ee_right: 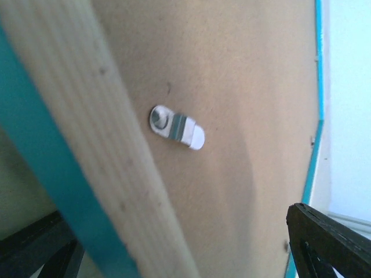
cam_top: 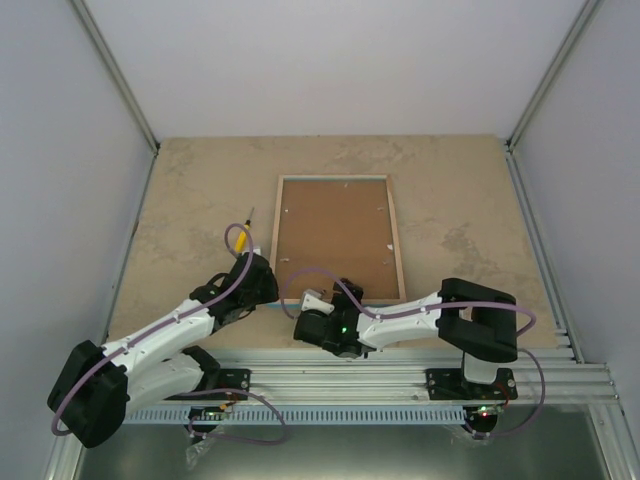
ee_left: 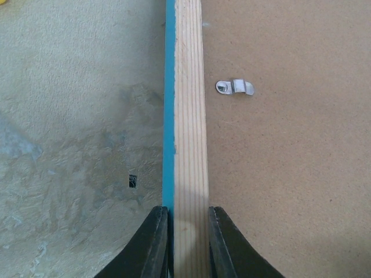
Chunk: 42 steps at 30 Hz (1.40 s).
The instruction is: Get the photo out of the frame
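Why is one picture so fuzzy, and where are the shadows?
Right wrist view: the camera is very close, so the frame looks fuzzy, the metal clip less so, and the right side is washed-out bright. Left wrist view: sharp enough to show wood grain, with a soft shadow on the brown board at the lower right. Top view: clear and evenly lit.

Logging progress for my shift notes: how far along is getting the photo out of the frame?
Done: frame lies face down, backing up. In hand: left jaws pinch its rim; right jaws stand open near a clip. Remaining: turn clips, lift backing, pull the photo, which is not yet visible.
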Tool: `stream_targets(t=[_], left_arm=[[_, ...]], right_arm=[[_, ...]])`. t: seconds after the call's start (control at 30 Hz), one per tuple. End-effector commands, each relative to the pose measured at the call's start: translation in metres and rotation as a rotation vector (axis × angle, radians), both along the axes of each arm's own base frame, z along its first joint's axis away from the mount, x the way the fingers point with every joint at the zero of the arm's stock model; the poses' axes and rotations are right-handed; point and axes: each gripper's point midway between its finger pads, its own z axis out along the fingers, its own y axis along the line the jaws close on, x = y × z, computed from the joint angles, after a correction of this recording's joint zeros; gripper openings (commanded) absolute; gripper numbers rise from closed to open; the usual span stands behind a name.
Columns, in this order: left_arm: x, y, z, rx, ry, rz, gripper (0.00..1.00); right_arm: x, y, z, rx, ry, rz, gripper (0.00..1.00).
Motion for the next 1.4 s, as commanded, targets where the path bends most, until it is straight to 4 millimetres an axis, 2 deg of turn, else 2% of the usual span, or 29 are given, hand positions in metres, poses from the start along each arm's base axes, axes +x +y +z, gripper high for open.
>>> stream_targets(t=[0.0,0.33,0.47,0.7,0.93,1.1,1.37], left_arm=[[0.019,-0.026,0.046,-0.133,-0.125,-0.032,0.0],[0.018,-0.028,0.041,-0.137,-0.118,-0.032,0.0],[0.018,-0.027,0.043,-0.149,-0.119,-0.022,0.01],[0.016,-0.019,0.067,-0.219,-0.187,0.027,0.1],[0.013,-0.008,0.105,-0.286,-0.281,0.074,0.28],[0.01,0.004,0.135,-0.319,-0.363,0.106,0.49],[0.005,0.012,0.167,-0.373,-0.449,0.124,0.61]], right_arm=[[0.014,0.013,0.016,-0.056,-0.133,0.033,0.91],[0.025,0.014,0.019,-0.118,-0.219,0.03,0.67],[0.027,0.01,0.021,-0.135,-0.247,0.016,0.51],[0.027,-0.001,0.038,-0.091,-0.279,-0.005,0.2],[0.026,-0.008,0.056,-0.03,-0.299,-0.025,0.03],[0.024,-0.01,0.067,0.049,-0.295,-0.027,0.0],[0.025,-0.01,0.101,0.211,-0.312,-0.02,0.01]])
